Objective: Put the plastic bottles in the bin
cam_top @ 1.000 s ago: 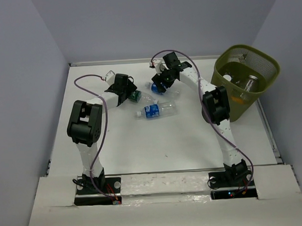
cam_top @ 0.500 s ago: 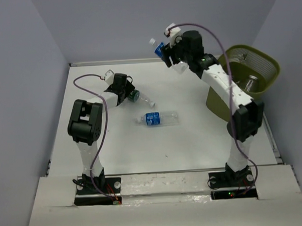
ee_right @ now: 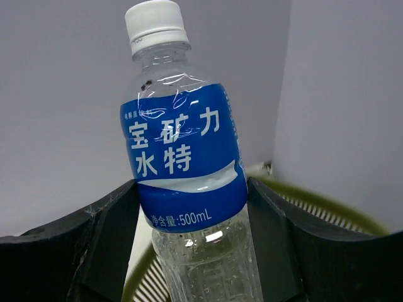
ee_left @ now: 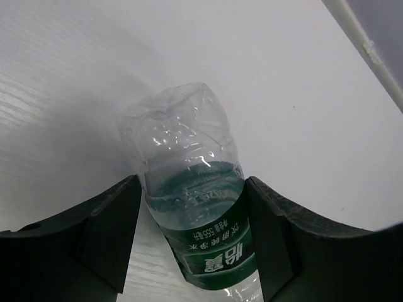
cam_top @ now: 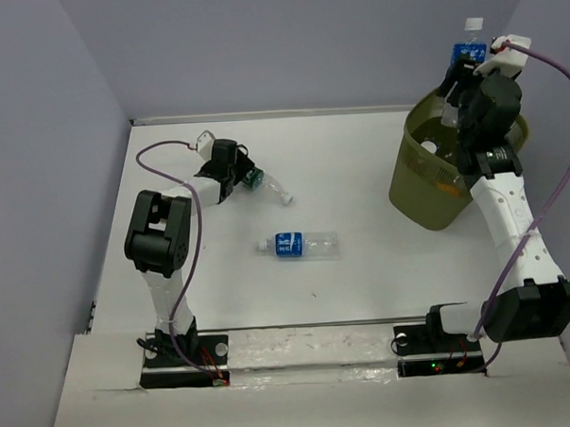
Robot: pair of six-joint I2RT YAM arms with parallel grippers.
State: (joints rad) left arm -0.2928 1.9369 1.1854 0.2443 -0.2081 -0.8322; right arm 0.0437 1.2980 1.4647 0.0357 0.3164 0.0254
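One blue-label bottle (cam_top: 468, 48) hangs above the bin (cam_top: 419, 196) rim.

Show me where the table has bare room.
Bare: the wide table stretch between the lying blue-labelled bottle and the bin, and the near strip between that bottle and the arm bases. Crowded: far left, where the left fingers grip the green-labelled bottle. The right fingers hold a second blue-labelled bottle above the bin.

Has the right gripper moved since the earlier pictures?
Yes. The right gripper has swung right from the middle of the table and now holds a blue-label bottle above the bin.
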